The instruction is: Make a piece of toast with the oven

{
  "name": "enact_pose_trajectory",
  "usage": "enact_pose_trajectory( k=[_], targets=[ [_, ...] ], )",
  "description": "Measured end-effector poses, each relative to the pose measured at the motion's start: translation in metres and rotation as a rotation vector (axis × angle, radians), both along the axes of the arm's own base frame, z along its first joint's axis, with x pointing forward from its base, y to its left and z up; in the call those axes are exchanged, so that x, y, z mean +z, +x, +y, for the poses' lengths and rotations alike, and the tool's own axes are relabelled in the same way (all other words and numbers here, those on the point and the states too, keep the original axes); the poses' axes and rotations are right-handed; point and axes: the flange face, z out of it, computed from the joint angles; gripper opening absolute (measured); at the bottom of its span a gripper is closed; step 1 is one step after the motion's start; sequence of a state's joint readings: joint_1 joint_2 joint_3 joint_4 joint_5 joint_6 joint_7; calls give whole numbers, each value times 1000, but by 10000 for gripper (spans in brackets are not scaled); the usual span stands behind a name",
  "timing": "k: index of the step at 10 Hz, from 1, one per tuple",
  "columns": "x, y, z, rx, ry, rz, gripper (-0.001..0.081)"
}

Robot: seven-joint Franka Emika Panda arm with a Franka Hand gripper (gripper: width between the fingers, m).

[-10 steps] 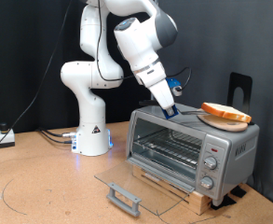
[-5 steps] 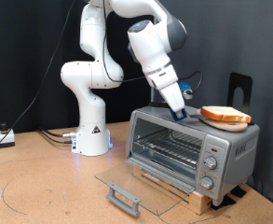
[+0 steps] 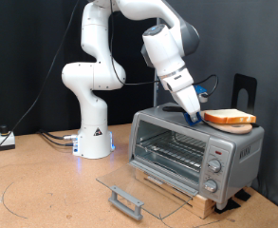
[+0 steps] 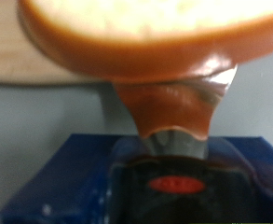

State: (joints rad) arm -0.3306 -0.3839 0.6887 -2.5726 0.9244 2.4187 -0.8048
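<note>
The piece of toast (image 3: pixel 231 117) lies on a round wooden plate (image 3: pixel 243 124) on top of the oven (image 3: pixel 235 152), at its right end in the exterior view. The oven's glass door (image 3: pixel 129 188) hangs open and flat, and the wire rack (image 3: pixel 172 155) inside is bare. My gripper (image 3: pixel 194 119) is down on the oven's top, just left of the toast, its spatula at the crust. In the wrist view the toast (image 4: pixel 145 28) fills the upper part, the plate (image 4: pixel 29 56) shows beside it, and a spatula with a dark handle, held in my gripper, reaches under the toast.
The oven stands on a wooden board (image 3: pixel 191 198) on the brown table (image 3: pixel 44 190). A black stand (image 3: pixel 245 90) rises behind the oven at the exterior view's right. The robot base (image 3: pixel 93 133) and cables (image 3: pixel 53 138) are at the left.
My gripper has moved to the exterior view's right along the oven's top, from near its middle up to the edge of the toast. The toast has tipped down flatter onto the plate; the plate has not moved.
</note>
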Motion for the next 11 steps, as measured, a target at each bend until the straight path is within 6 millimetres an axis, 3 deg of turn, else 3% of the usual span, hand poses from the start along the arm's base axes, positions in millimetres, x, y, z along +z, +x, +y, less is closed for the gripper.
enact_pose_trajectory(
  k=[4,8,11],
  targets=[
    [-1,3,-2,-33,95,-50,411],
    [2,0,-35,-28,234,-110,411],
    [7,-10,-53,-13,201,-71,411]
  ],
)
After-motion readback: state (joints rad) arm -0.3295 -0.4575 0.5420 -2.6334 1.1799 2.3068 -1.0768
